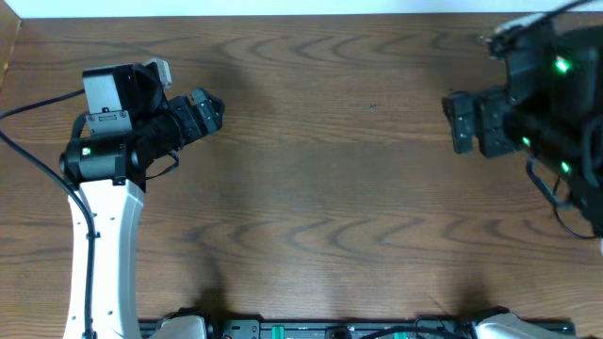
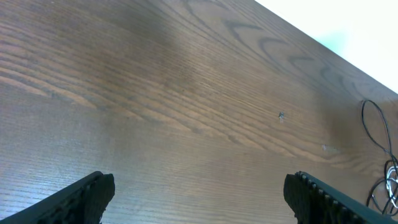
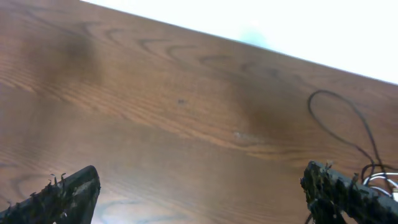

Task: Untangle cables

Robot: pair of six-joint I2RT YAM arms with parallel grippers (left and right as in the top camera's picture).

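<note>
- Black cable (image 3: 362, 121) and white cable (image 3: 380, 178) lie bunched together at the far right of the wooden worktop (image 1: 320, 188). The black one throws an open loop out across the wood. Only a few strands of the white one show at the edge of my right wrist view.
- From overhead, my right arm (image 1: 556, 104) hides nearly all of the tangle.
- I judge both cords very light, limp and smooth-skinned. A pull on one will likely drag the other, and a loose pinch would let it slide.
- The black loop looks like the best place to take hold, since it lies apart from the bunch. I cannot make out the plug ends.
- My right gripper (image 3: 200, 180) is spread wide and holds nothing. It is high above the table.
- My left gripper (image 2: 200, 190) is also spread wide and empty, over bare wood well apart from the cords.
- No container is in view.
</note>
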